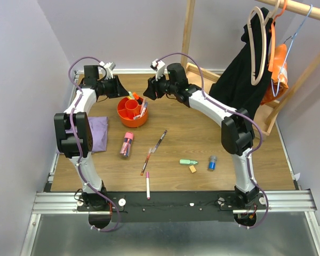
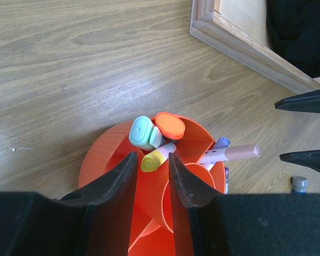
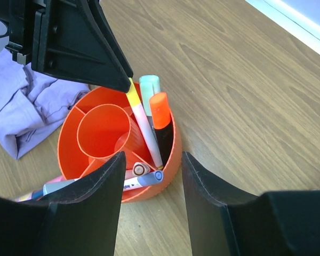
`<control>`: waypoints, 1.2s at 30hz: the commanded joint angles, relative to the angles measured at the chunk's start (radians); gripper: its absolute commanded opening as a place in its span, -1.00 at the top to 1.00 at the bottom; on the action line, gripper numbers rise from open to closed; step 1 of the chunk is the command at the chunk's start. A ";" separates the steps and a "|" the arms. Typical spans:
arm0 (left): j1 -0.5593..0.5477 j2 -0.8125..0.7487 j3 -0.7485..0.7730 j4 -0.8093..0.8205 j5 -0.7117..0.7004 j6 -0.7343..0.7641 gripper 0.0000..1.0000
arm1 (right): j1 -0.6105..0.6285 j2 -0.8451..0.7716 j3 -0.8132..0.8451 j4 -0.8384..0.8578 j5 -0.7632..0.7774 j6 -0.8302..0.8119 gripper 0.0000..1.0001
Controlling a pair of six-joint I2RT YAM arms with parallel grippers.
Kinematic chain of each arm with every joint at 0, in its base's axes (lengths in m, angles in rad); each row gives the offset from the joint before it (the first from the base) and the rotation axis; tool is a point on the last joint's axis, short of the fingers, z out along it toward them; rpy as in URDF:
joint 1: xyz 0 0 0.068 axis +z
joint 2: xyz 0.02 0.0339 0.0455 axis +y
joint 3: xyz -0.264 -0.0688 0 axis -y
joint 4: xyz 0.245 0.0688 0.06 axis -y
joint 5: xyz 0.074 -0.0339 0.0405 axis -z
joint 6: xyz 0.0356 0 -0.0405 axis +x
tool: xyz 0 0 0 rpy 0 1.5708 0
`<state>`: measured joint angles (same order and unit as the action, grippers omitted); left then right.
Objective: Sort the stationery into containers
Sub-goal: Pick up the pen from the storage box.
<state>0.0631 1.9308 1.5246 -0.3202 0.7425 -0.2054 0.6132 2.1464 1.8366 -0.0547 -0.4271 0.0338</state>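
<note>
The orange tub (image 1: 129, 121) stands at the back of the table and holds several markers. My left gripper (image 1: 124, 92) hovers over its far side, jaws a little apart around the yellow cap of a highlighter (image 2: 153, 160) that leans in a compartment; a thin gap shows beside the cap. A mint highlighter (image 2: 141, 132) and an orange highlighter (image 2: 169, 125) stand beside it. My right gripper (image 1: 148, 92) is open and empty above the tub's rim (image 3: 64, 144). Loose on the table lie a pink-capped tube (image 1: 127, 144), three pens (image 1: 160, 140), a green highlighter (image 1: 188, 162), a tan eraser (image 1: 192, 169) and a blue cylinder (image 1: 212, 162).
A folded purple cloth (image 1: 98, 133) lies left of the tub. A wooden rack base (image 1: 266, 114) with a hanging black garment (image 1: 245, 74) fills the back right. Walls close in the left and back.
</note>
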 commanded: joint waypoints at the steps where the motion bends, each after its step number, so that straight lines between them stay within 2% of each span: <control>1: -0.003 0.005 -0.011 -0.023 0.005 0.026 0.28 | -0.003 -0.020 0.004 0.003 0.019 0.008 -0.08; 8: -0.003 0.008 -0.001 -0.028 -0.002 0.024 0.51 | -0.001 -0.017 0.006 0.004 0.025 0.003 -0.08; 14: 0.003 -0.032 0.008 -0.040 0.003 0.024 0.97 | -0.001 -0.023 0.000 0.003 0.028 -0.005 -0.08; 15: 0.010 -0.044 0.012 -0.043 -0.002 0.021 1.00 | -0.001 -0.025 0.001 0.001 0.028 -0.009 -0.08; 22: 0.023 -0.144 0.077 -0.117 -0.015 0.069 1.00 | -0.003 -0.042 0.012 -0.020 0.033 -0.025 -0.08; 30: 0.020 -0.207 0.174 -0.281 -0.002 0.139 1.00 | -0.003 -0.071 0.007 -0.071 0.047 -0.080 -0.08; 36: -0.060 -0.296 0.192 -0.375 -0.077 0.280 1.00 | -0.003 -0.124 -0.037 -0.077 0.070 -0.115 -0.08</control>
<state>0.0662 1.7096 1.6875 -0.5762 0.7200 -0.0505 0.6132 2.1021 1.8313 -0.1101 -0.3935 -0.0353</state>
